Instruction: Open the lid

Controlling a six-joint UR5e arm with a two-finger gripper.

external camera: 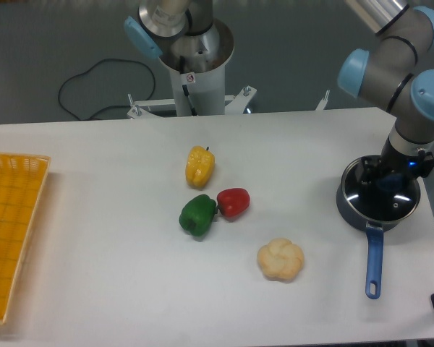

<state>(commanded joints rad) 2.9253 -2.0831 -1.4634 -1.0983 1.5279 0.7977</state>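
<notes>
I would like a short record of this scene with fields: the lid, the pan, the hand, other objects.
lid: glass lid sits on the saucepan, not lifted
pan: dark saucepan at the table's right side, blue handle toward the front edge
hand: hand down over the lid's centre; grip unclear
other objects: yellow pepper, green pepper, red pepper, bread roll, yellow basket at left

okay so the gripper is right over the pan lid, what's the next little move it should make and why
Probably close on the knob and lift straight up. The gripper sits low over the middle of the lid, which looks still seated on the saucepan, so the lid is not open yet. The knob is mostly hidden by the gripper, so I cannot tell whether it is already gripped; if it is, only the lift remains.
</notes>
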